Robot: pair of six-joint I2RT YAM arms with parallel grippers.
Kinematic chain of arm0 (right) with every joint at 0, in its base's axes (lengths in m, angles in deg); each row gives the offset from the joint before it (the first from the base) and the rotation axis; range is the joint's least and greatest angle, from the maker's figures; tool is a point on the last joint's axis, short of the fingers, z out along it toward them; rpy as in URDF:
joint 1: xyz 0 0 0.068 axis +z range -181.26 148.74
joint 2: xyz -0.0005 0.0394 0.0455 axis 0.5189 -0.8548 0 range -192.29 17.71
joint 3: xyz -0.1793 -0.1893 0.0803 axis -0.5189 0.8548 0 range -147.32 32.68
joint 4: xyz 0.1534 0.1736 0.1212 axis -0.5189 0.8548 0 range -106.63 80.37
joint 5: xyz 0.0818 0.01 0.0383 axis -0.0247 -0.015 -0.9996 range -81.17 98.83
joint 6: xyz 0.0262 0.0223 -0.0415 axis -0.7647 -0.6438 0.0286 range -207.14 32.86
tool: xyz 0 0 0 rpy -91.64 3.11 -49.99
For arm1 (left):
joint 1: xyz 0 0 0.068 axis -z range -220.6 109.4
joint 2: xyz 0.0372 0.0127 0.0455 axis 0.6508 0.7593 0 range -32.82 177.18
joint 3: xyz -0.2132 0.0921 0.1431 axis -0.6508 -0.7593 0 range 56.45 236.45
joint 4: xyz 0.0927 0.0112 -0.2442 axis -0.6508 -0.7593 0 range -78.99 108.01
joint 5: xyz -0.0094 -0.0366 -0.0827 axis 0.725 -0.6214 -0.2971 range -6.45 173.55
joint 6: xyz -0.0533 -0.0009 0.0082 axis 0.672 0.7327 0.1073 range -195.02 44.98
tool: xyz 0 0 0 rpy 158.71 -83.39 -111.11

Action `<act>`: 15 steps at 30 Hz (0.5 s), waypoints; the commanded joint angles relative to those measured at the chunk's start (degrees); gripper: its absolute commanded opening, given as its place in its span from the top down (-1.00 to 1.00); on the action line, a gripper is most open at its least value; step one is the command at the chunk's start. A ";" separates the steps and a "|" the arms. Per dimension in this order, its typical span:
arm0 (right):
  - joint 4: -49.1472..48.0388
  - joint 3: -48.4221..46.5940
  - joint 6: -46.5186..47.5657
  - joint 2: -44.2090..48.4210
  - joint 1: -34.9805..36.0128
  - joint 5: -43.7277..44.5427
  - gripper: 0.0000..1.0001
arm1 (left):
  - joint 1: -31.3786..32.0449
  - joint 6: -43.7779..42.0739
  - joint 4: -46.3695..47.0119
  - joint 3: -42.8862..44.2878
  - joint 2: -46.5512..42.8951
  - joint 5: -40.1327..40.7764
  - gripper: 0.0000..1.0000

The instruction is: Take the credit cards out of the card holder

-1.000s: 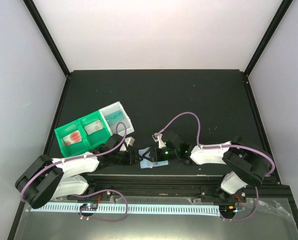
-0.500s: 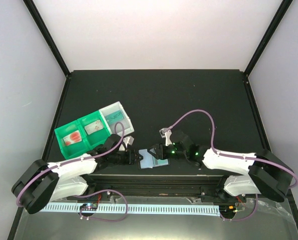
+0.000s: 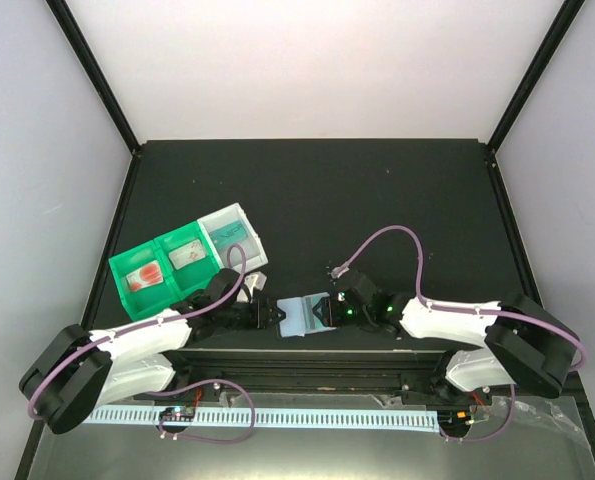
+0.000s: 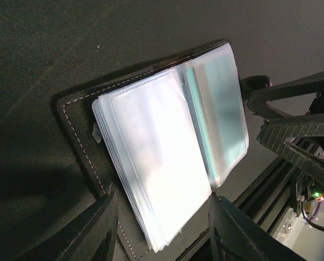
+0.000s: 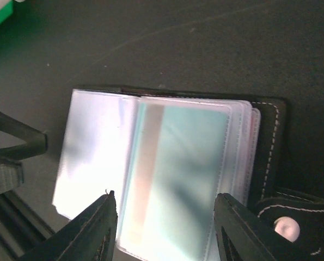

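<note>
The card holder (image 3: 304, 314) lies open and flat near the table's front edge, between the two arms. It has a black stitched cover (image 4: 80, 136) and clear sleeves (image 4: 153, 157). A teal credit card (image 5: 191, 163) sits inside the top sleeve of one half, also seen in the left wrist view as the teal credit card (image 4: 219, 111). My left gripper (image 4: 160, 204) hovers open over the plain sleeve stack. My right gripper (image 5: 166, 198) hovers open over the teal card's sleeve. From above, the left gripper (image 3: 267, 315) and right gripper (image 3: 335, 311) flank the holder.
A green two-compartment tray (image 3: 127, 262) stands at the left, with a red-printed card (image 3: 149, 273) in one compartment. A white bin (image 3: 249, 228) adjoins it. The holder's snap tab (image 5: 284, 228) sticks out at one side. A black rail (image 3: 297, 362) runs along the table's front.
The right arm has stretched out low and its gripper has slid right and nearer, off the holder's middle. The holder now shows spread open. The left jaws have widened slightly.
</note>
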 commanded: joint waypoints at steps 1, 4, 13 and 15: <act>2.04 -1.20 0.85 -1.04 0.19 3.33 0.02 | 0.28 -0.30 -0.37 0.07 0.27 0.84 0.05; 0.22 -0.48 0.59 -1.04 0.19 2.68 0.02 | 0.29 -0.13 0.41 -0.01 1.01 0.43 0.06; -2.52 -0.62 0.19 -4.50 0.26 0.63 0.02 | 0.30 0.27 1.94 -0.55 2.61 -0.05 0.10; -3.21 -0.54 0.21 -4.88 0.19 0.07 0.02 | 0.30 0.27 2.08 -0.60 2.67 0.03 0.10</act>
